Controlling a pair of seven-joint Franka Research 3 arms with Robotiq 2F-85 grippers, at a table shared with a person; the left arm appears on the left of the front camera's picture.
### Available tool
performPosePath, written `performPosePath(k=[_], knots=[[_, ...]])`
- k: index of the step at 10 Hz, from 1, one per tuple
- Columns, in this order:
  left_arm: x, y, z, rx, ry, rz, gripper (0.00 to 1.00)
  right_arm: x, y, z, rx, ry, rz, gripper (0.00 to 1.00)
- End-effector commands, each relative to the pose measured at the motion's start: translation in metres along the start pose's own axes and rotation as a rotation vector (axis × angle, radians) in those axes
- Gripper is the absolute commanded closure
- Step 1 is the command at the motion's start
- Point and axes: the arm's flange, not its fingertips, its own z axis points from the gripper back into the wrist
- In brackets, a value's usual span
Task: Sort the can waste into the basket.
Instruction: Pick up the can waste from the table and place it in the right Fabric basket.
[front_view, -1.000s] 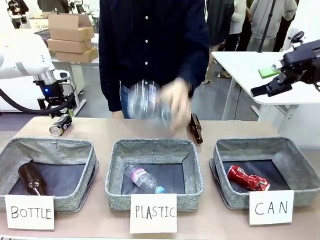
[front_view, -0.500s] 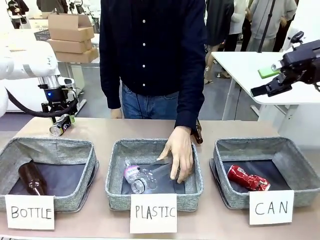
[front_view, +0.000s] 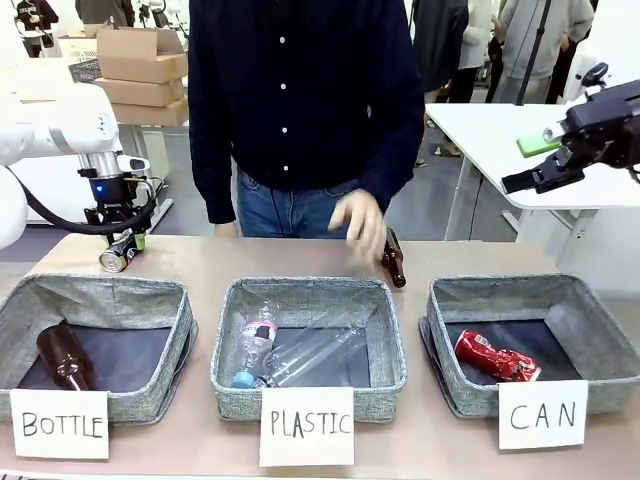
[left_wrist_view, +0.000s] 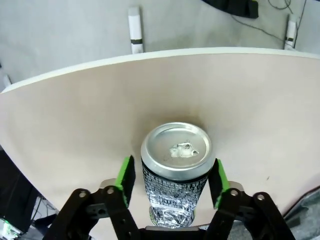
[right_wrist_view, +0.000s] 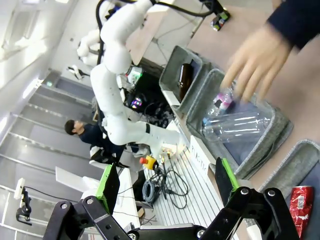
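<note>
Front view: black can (front_view: 115, 260) at the far left of the worktop (front_view: 300, 255), behind the BOTTLE basket (front_view: 100, 290), with the left gripper (front_view: 124, 243) set down over it. The dented red can (front_view: 497, 358) lies inside the CAN basket (front_view: 440, 300) at the right, and the right gripper (front_view: 525, 165) is held high at the right, jaws wide and empty. Left wrist view: left gripper closed about the black can, one green pad at each flank, silver end toward the camera, pale worktop beneath. Right wrist view: right gripper spread wide, holding nothing; red can in the CAN basket at lower right.
</note>
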Motion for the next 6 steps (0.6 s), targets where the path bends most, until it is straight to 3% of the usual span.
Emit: performPosePath(k=[1, 3, 4, 6], knots=[[0.0088, 0.0053, -0.0005, 0.007, 0.015, -0.028, 1.00, 0.0016, -0.0003, 0.0022, -0.009, 0.004, 0.018, 0.00], [0.0083, 0.0068, -0.0041, 0.008, 0.021, -0.028, 1.00, 0.0016, -0.0003, 0.0022, -0.009, 0.004, 0.018, 0.00], [0.0070, 0.0067, -0.0034, 0.003, 0.016, -0.031, 0.95, 0.0016, -0.0003, 0.0022, -0.009, 0.004, 0.018, 0.00], [-0.0003, 0.0041, -0.0003, -0.042, 0.006, -0.053, 1.00, 0.0016, -0.0003, 0.0022, -0.009, 0.004, 0.018, 0.00]])
